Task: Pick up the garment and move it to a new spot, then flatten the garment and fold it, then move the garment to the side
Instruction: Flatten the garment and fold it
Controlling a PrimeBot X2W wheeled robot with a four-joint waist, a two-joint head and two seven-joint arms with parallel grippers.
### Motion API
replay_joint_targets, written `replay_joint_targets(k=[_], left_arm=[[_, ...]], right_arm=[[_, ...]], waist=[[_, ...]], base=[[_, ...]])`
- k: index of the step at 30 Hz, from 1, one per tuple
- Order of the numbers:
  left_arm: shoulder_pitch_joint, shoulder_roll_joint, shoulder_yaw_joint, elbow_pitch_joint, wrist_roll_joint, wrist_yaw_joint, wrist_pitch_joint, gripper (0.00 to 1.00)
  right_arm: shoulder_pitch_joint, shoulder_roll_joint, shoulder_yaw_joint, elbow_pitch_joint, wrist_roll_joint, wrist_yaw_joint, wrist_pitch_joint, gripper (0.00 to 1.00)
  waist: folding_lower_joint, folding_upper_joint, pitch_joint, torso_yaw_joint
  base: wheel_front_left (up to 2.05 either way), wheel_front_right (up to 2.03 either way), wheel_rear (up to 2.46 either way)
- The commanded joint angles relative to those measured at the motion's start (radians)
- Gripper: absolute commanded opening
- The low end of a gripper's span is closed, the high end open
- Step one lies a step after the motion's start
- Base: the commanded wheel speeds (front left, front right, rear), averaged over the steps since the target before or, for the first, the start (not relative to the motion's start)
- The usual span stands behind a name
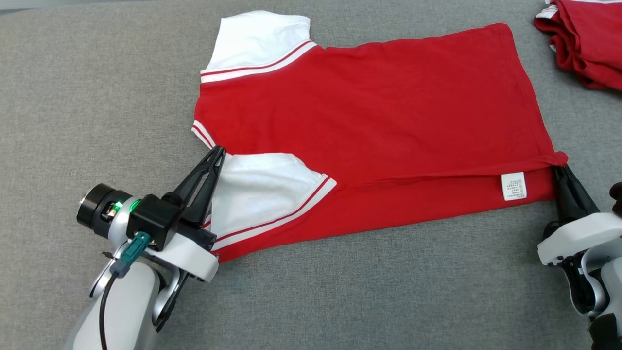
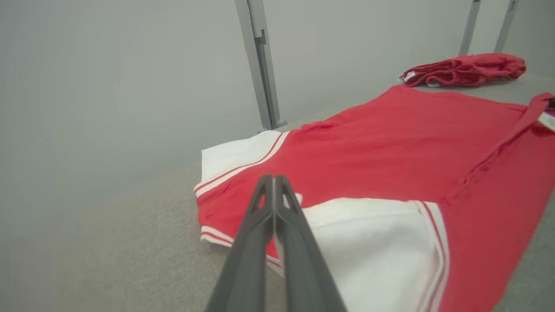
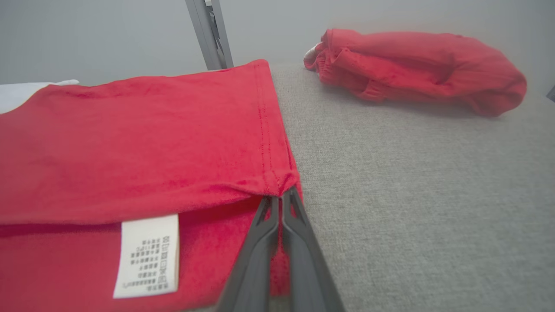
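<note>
Both left gripper [image 1: 221, 150] and right gripper [image 1: 559, 167] had jaws pressed together, seemingly pinching the garment [image 1: 369, 107] at its folded edge, mid-fold; next, a release.

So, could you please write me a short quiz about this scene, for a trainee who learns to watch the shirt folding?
1. True or false: the left gripper and the right gripper both have their fingers closed.
2. The white label on the red shirt lies nearest to: A) the left gripper, B) the right gripper, C) a white sleeve.
3. Fill in: in the head view, the second red garment lies bunched at the far ___ corner of the grey surface.

Key: 1 true; 2 B; 3 right.
</note>
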Motion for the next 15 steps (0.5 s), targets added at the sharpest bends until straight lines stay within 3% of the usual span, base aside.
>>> replay_joint_targets(k=[1,2,3,4,5,15], left_arm=[[-0.018,0.003,-0.001,0.015,0.006,-0.001,-0.003,0.00],[-0.024,-0.001,0.000,0.035,0.006,-0.001,-0.003,0.07],[-0.030,-0.008,0.005,0.054,0.000,-0.001,-0.003,0.33],[-0.038,-0.012,0.009,0.067,-0.002,-0.001,-0.003,0.64],[-0.045,-0.015,0.016,0.075,0.001,-0.001,-0.003,1.00],[0.054,-0.068,0.137,0.056,-0.056,0.012,-0.003,1.00]], right_arm=[[-0.009,-0.006,0.002,0.006,0.004,0.000,-0.006,0.13],[-0.013,-0.004,0.006,0.012,0.001,0.000,-0.006,0.31],[-0.018,-0.003,0.010,0.018,0.000,0.000,-0.006,0.47],[-0.022,-0.001,0.013,0.019,0.003,0.000,-0.006,1.00],[-0.025,0.001,0.013,0.018,0.007,0.000,-0.006,1.00],[0.052,0.030,-0.063,-0.132,-0.054,0.000,-0.006,1.00]], waist=[[0.0001,0.0000,0.000,-0.001],[0.0001,0.0000,-0.001,-0.002],[0.0001,0.0000,-0.002,-0.004],[0.0001,0.0000,-0.003,-0.005],[0.0001,0.0000,-0.005,-0.006],[0.0001,0.0000,-0.037,-0.011]], base=[[0.00,0.00,0.00],[0.00,0.00,0.00],[0.00,0.00,0.00],[0.00,0.00,0.00],[0.00,0.00,0.00],[0.00,0.00,0.00]])
